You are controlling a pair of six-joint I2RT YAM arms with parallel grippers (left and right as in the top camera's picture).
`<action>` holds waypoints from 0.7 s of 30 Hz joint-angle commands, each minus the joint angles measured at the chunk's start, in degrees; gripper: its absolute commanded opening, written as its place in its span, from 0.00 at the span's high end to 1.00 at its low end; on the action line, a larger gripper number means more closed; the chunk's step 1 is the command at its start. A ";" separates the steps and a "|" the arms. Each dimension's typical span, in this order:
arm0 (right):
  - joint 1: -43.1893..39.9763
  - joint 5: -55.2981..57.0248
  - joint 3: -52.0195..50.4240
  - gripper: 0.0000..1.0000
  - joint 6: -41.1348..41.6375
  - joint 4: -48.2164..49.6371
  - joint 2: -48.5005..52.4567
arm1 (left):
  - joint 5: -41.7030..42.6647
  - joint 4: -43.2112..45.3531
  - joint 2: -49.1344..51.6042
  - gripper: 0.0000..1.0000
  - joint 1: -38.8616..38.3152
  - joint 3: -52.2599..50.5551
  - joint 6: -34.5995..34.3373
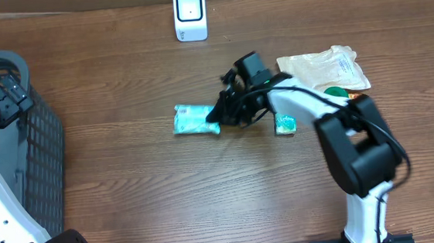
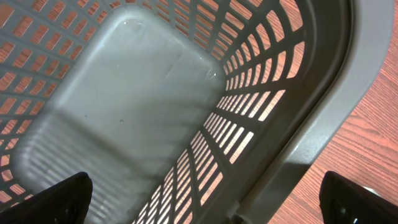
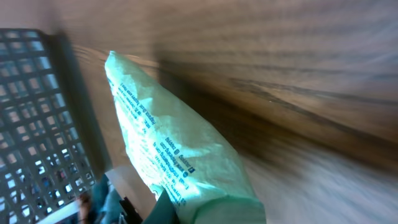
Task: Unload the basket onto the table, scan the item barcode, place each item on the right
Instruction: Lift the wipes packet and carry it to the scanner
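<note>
Right gripper [image 1: 218, 117] seemingly pinching teal packet [image 1: 193, 119], left gripper [image 2: 208, 199] spread wide above grey basket [image 2: 317, 124]

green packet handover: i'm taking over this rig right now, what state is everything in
Left gripper: open, hanging above the grey basket.
Right gripper: shut on the right end of the green packet.
The packet is mid-table and seemingly just lifted. The white scanner stands at the table's far edge.
Done: packet grasped.
Left to do: carry it to the scanner and present the barcode. I cannot tell which face carries the barcode.
</note>
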 commanded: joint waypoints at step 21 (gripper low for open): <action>-4.96 -1.62 0.28 0.96 -21.24 -14.69 -37.18 | 0.13 0.00 0.20 0.01 0.11 0.42 -0.37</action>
